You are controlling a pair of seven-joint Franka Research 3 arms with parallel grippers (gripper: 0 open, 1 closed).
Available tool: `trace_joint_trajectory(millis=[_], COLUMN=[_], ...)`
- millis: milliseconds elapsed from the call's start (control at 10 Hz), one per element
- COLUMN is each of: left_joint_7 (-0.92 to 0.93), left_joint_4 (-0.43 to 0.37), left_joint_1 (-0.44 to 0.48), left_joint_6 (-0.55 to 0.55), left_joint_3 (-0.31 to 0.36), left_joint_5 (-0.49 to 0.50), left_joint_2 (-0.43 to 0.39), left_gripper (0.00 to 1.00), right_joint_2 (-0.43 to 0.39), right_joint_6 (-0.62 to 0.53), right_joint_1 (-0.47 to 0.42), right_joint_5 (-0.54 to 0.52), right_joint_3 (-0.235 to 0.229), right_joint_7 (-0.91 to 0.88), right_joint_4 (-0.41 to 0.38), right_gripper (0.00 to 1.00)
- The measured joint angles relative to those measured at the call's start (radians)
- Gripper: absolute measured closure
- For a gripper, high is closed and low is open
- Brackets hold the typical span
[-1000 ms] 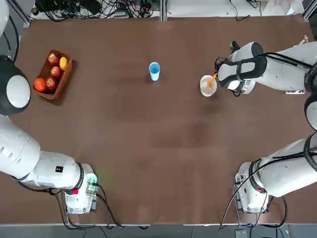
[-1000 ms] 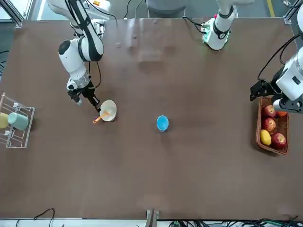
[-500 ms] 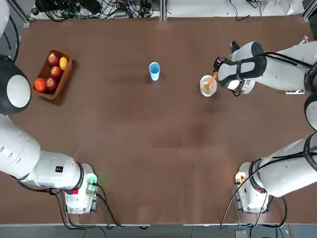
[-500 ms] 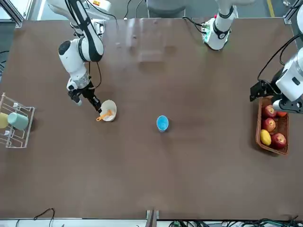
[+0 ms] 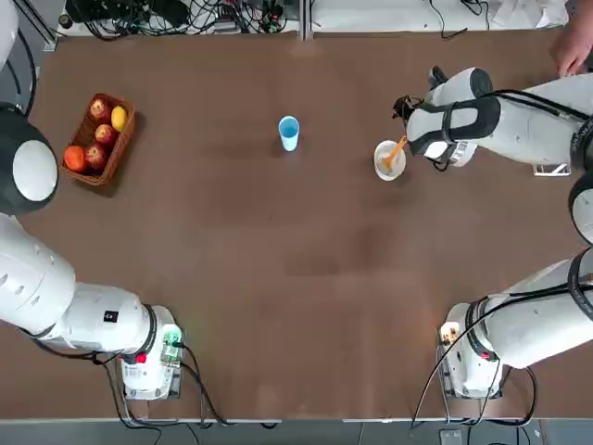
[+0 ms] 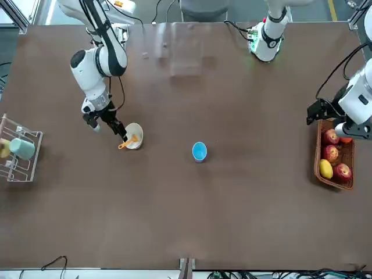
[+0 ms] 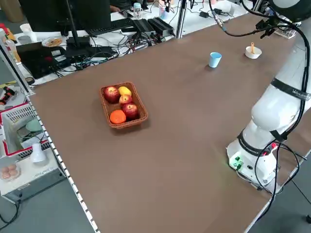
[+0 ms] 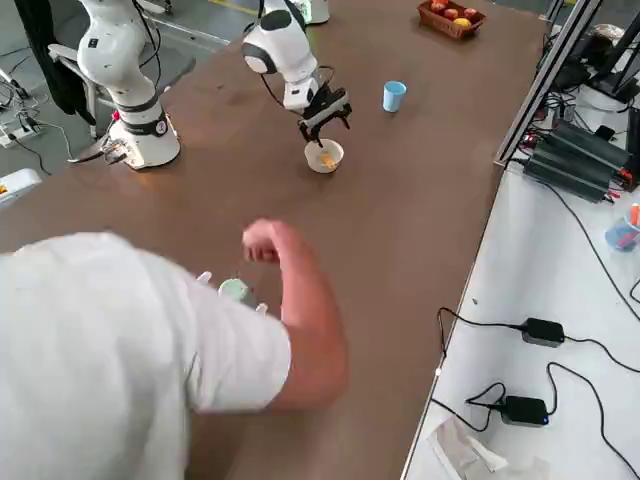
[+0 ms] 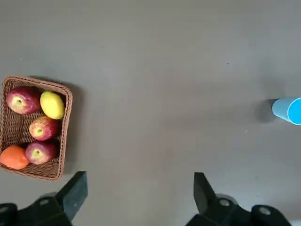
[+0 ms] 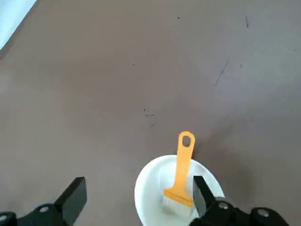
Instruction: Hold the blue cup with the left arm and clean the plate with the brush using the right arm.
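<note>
The blue cup [image 5: 288, 132] [image 6: 199, 151] [image 9: 288, 110] stands upright near the table's middle, with nothing touching it. To its right sits the white plate [image 5: 389, 159] [image 6: 133, 136] [image 10: 155, 188]. The orange brush [image 5: 396, 150] [image 10: 181, 172] lies in the plate, bristles down in the dish and handle leaning out over the rim. My right gripper [image 6: 103, 121] [image 10: 138, 193] hovers open just above and beside the plate, holding nothing. Far from the cup, my left gripper [image 9: 138, 186] [image 6: 318, 110] hangs open over the table beside the fruit basket.
A wicker basket of fruit [image 5: 97, 139] [image 9: 35, 127] sits at the table's left. A wire rack with cups [image 6: 17, 150] stands at the right edge. A person's hand [image 5: 574, 46] reaches in near the far right corner; a person fills the right side view's foreground [image 8: 120, 360].
My right gripper has opened and let go of the brush, then drawn back a little from the plate. The brush now rests in the plate. The left arm has not moved.
</note>
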Motion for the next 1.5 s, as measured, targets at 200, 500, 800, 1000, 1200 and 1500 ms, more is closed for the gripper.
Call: trace_joint_trajectory(millis=[200,500,800,1000,1200,1500], left_joint_7=[0.002,0.005,0.005,0.005,0.005,0.005], left_joint_4=[0.000,0.000,0.001,0.002,0.005,0.008], left_joint_1=[0.000,-0.001,-0.001,-0.001,-0.002,-0.002], left_joint_6=[0.000,0.000,0.000,0.001,0.004,0.006], left_joint_3=[-0.002,-0.006,-0.008,-0.019,-0.031,-0.032], left_joint_5=[0.000,0.000,0.000,0.000,0.000,0.010], left_joint_2=[0.000,0.000,0.000,0.000,0.000,0.000], left_gripper=[0.00,0.00,0.00,0.00,0.00,0.00], right_joint_2=[-0.003,-0.018,-0.042,-0.049,-0.055,-0.062], right_joint_6=[-0.072,-0.201,-0.313,-0.396,-0.467,-0.709], right_joint_1=[-0.005,-0.053,-0.107,-0.138,-0.161,-0.228], right_joint_5=[0.000,-0.008,-0.089,-0.134,-0.183,-0.306], right_joint_3=[-0.004,-0.010,-0.013,-0.013,-0.013,-0.014], right_joint_7=[-0.009,-0.060,-0.071,-0.071,-0.072,-0.072], right_joint_4=[0.033,0.094,0.133,0.176,0.216,0.369], right_gripper=[0.00,0.00,0.00,0.00,0.00,0.00])
